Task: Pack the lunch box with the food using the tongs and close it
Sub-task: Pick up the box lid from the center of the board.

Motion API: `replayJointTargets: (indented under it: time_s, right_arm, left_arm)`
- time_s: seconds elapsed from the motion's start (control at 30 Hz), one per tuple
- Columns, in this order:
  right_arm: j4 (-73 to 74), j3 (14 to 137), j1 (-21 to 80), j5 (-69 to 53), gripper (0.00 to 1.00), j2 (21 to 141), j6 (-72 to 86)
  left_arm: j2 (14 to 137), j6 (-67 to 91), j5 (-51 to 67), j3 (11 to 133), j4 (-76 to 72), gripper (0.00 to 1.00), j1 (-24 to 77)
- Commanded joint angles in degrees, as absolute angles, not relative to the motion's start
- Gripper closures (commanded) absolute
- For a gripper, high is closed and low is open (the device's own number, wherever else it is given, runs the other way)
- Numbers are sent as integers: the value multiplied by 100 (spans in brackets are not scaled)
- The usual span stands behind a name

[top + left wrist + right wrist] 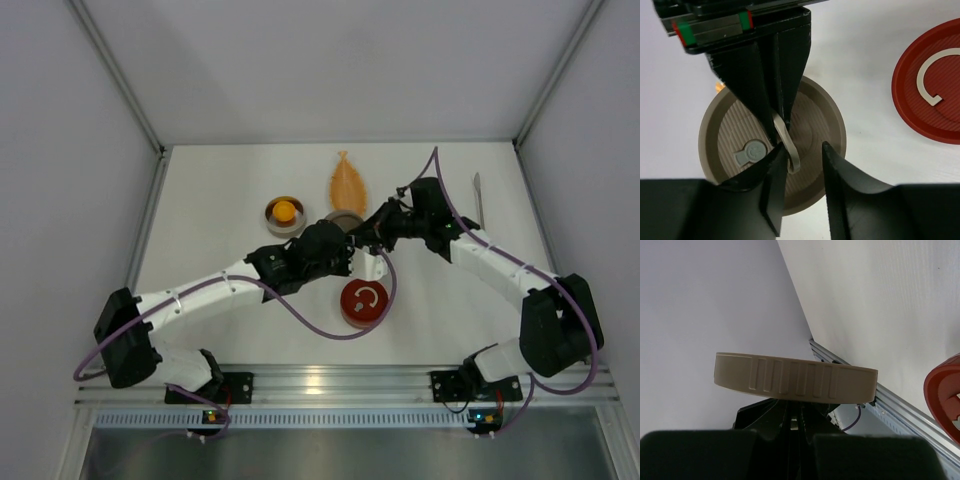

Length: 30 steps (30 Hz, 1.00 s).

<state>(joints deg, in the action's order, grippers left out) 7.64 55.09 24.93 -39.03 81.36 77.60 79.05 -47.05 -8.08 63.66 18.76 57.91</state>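
Right gripper [781,131] pinches the beige lid [815,110] by its ring [795,162]; left gripper [804,151] half spread alongside; overhead view hides this

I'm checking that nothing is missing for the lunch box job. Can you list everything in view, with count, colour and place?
beige lid: one, beige, mid-table between the two grippers
ring handle: one, silver, on the beige lid
red lid: one, red with a silver ring, nearer the arm bases, centre
steel tin: one, silver, left of the beige lid
food: one piece seen, orange-yellow, inside the steel tin
orange dish: one, orange, leaf-shaped, behind the beige lid
tongs: one pair, silver, far right, untouched
table: one, white
right gripper: one, black, shut on the ring handle
left gripper: one, black, open around the ring handle
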Motion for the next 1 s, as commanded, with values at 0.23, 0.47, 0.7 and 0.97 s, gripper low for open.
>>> replayJointTargets:
  time_s: [0.23,0.47,0.7,0.97]
  right_arm:
    - [518,5528,2461,-3964,100,7875,7752]
    - [510,5520,2479,-3946,100,7866,7726]
    - [308,5484,2452,-3955,46,7866,7454]
    - [430,5879,2250,-4017,1,7823,6426]
  left_arm:
    - [8077,-4729,-1151,6653,1582,80,5818]
    - [8068,-4676,-1116,6636,1643,100,5818]
    - [7832,-4342,-1002,6531,1977,100,5810]
    - [7366,-3912,-748,6240,2250,100,5345]
